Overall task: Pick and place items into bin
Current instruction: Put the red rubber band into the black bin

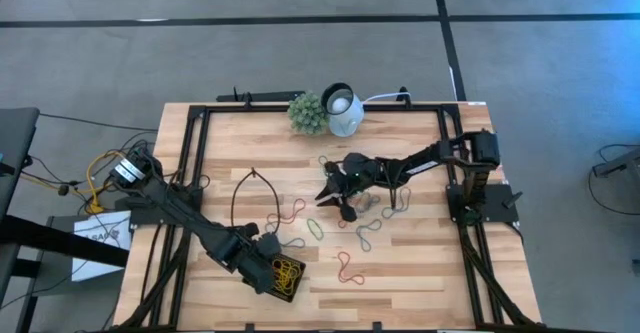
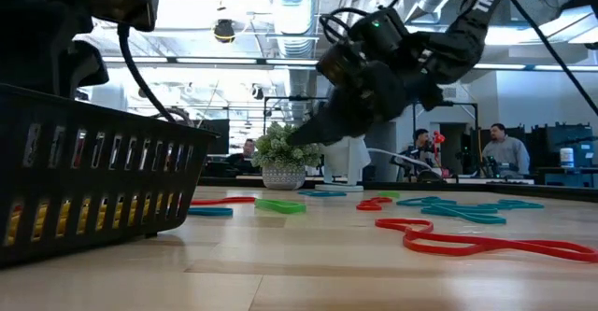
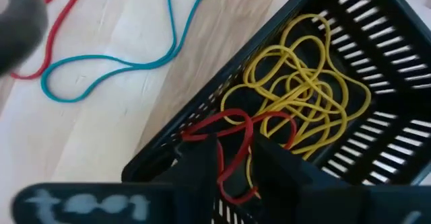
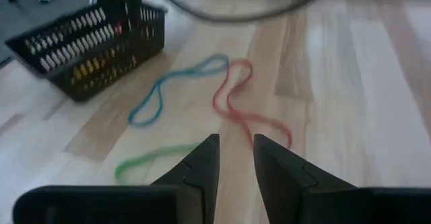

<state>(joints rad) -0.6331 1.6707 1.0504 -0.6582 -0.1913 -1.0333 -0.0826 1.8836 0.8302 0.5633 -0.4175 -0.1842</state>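
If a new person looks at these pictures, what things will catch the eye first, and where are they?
First, the black bin at the table's near edge, holding a tangle of yellow bands, with the left gripper above it and a red band between its fingers. Next, coloured bands scattered over the middle of the wooden table, where the right gripper hovers, open and empty. At the far edge stand a green plant ball and a white round object.

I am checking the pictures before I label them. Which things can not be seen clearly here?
- Left wrist view: whether the red band over the bin is gripped; the left gripper fingers hide its lower part.
- Low view: the bin's contents, behind its slatted wall.
- High view: colours of single bands under the right gripper, too small.
- Right wrist view: the green band, blurred.
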